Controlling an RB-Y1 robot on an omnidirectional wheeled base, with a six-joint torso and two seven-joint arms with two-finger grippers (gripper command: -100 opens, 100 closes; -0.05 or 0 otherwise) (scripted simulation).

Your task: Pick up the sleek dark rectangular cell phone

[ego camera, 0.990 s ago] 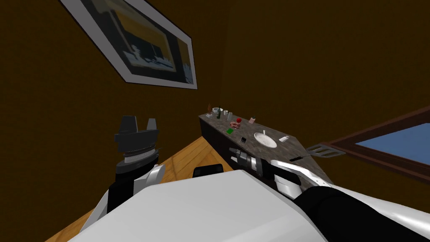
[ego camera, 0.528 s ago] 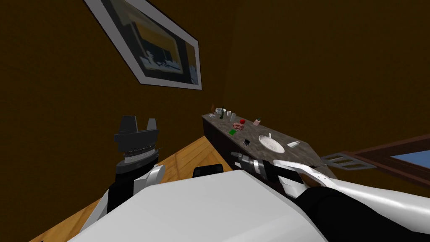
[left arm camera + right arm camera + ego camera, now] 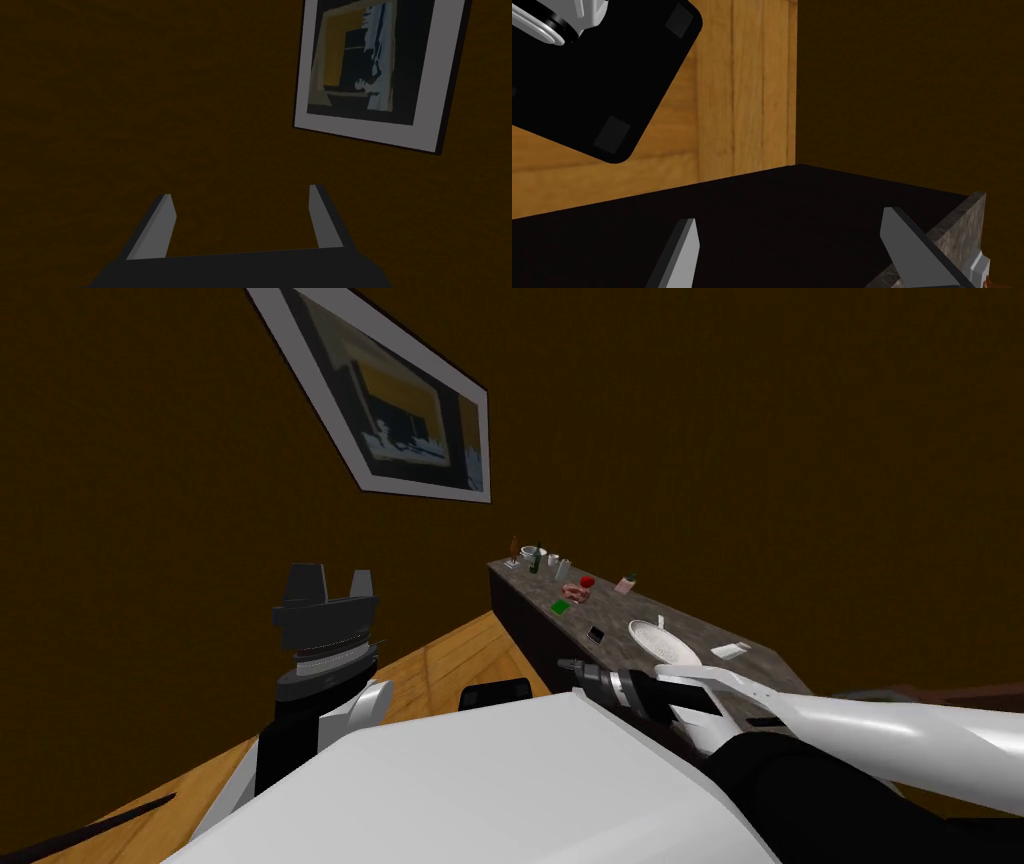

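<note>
Mottled grey-brown stone tops the long dark-fronted counter point(image 3: 612, 610) set along the brown wall. The small dark rectangular cell phone point(image 3: 595, 634) is seen lying flat on that top near the front edge, between a flat green item point(image 3: 560, 607) and a round white dish point(image 3: 660, 641), apart from both. The right gripper point(image 3: 792, 252) is held before the counter's dark front, above the level of the top — its two fingers are spread wide with nothing between them. The phone lies ahead of it and lower, and the right arm is judged plainly the nearer. The phone's long axis cannot be read at this range. The left gripper point(image 3: 240, 225) is raised at the robot's left, well apart from the counter, fingers likewise wide and empty. No lift over the counter edge is judged necessary before any descent.
</note>
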